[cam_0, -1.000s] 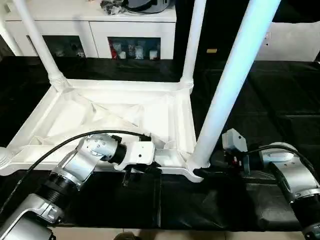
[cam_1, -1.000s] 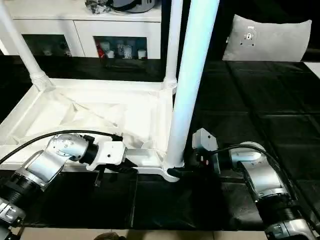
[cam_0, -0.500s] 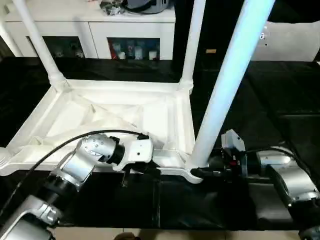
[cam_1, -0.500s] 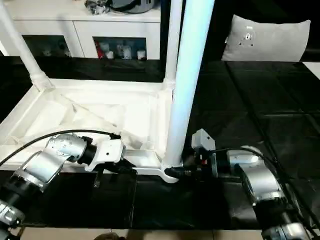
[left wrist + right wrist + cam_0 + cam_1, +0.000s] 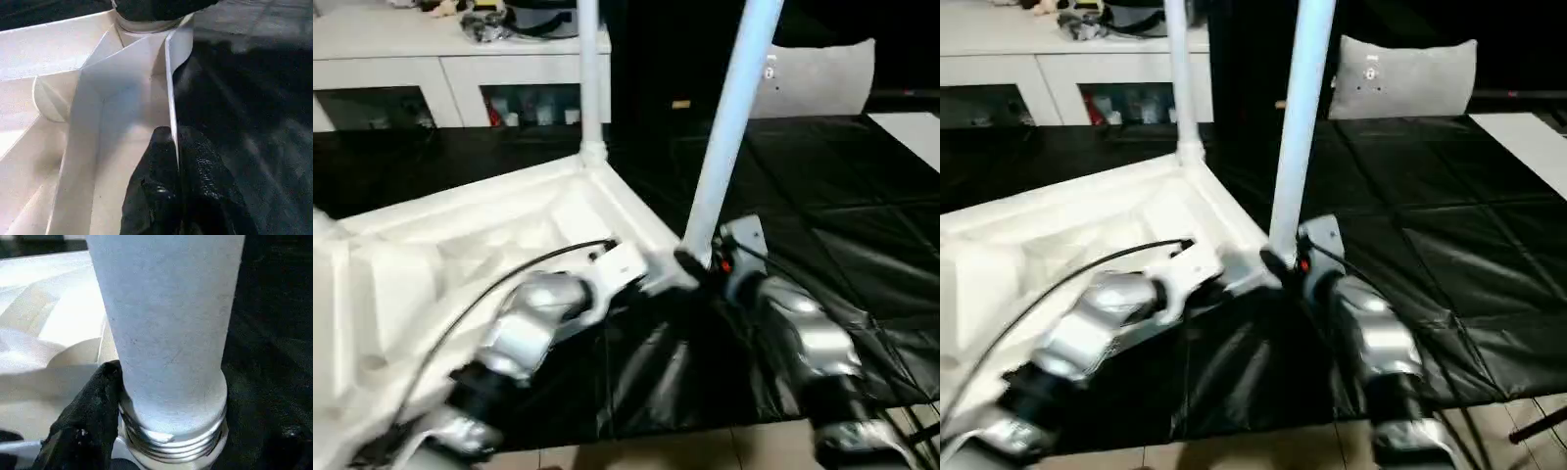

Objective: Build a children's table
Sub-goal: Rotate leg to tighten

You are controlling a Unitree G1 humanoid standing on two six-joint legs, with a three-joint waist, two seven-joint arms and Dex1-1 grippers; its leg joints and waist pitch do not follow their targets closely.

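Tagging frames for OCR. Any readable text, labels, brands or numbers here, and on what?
No readable text in any view.
Grey pillow: a small round mark on its front, too blurred to read.
Cabinet: items behind the glass doors are too small and blurred to show any label.
Table top and near leg: plain white, no markings visible.

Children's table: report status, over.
Left gripper jaws pinch the tabletop rim. Right gripper at the near leg base, leg seated in its corner socket. Nothing in the way.
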